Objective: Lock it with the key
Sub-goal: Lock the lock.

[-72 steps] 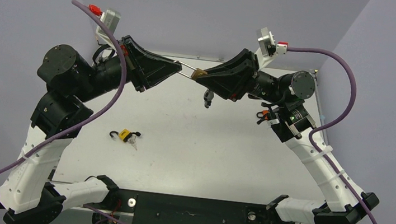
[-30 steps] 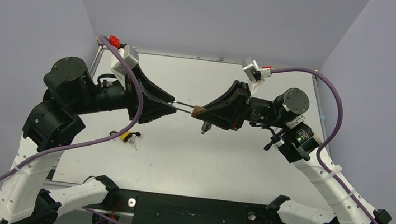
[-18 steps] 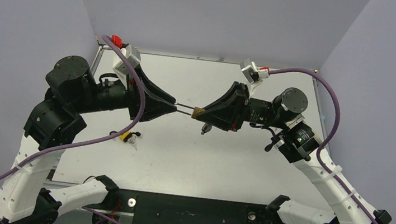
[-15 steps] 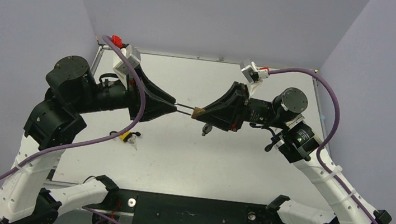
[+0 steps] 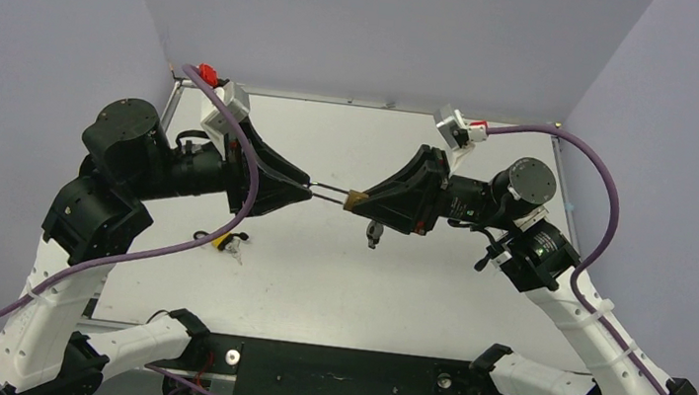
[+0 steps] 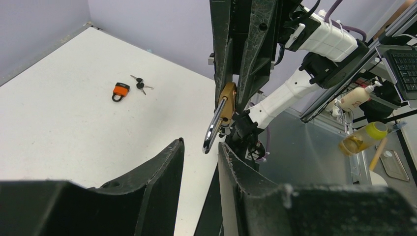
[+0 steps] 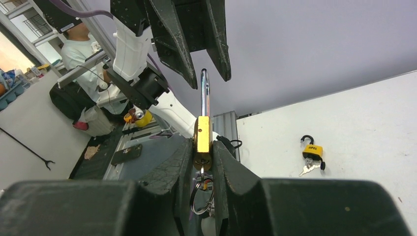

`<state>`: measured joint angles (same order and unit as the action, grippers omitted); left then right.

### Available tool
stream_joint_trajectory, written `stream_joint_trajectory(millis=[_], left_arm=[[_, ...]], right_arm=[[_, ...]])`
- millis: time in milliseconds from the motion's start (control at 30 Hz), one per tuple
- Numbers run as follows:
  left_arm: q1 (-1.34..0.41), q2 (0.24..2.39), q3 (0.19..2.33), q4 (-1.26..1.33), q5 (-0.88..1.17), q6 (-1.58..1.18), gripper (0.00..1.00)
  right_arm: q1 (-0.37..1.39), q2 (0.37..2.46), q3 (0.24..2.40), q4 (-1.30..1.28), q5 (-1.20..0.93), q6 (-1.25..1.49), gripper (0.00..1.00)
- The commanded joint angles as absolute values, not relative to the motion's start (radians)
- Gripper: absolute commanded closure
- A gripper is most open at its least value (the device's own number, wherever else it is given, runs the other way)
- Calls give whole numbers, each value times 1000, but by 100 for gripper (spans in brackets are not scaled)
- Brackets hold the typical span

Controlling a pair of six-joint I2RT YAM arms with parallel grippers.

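While the right gripper (image 5: 361, 202) is clamped tight on the body of the brass padlock (image 7: 202, 137), holding it up in the air over the white table (image 5: 334, 295), the lock's long silver shackle (image 7: 204, 93) sticks straight out toward the left gripper (image 6: 200, 144). Left jaws are only partly apart and straddle the bend of the shackle, with a bit of daylight on each side, so it doesn't look like a real grip. A metal key ring (image 5: 373, 232) dangles off the bottom of the lock; can't tell if a key is seated. Second small yellow padlock (image 5: 220, 237) with a black shackle lies on the table near the left arm, its keys (image 5: 237, 249) right beside it.
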<state>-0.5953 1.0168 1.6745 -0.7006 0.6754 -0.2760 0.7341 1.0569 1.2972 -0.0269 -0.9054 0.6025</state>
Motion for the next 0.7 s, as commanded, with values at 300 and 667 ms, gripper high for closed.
stream_joint_trajectory(millis=[300,667], left_arm=[[-600,1020,1679,-658,754,-281,72],[-599,1017,1651,-607,785,-312,76]], right_arm=[[738,1037,1335,12,-890,583,100],[739,1039,1332,13,-901,586,100]])
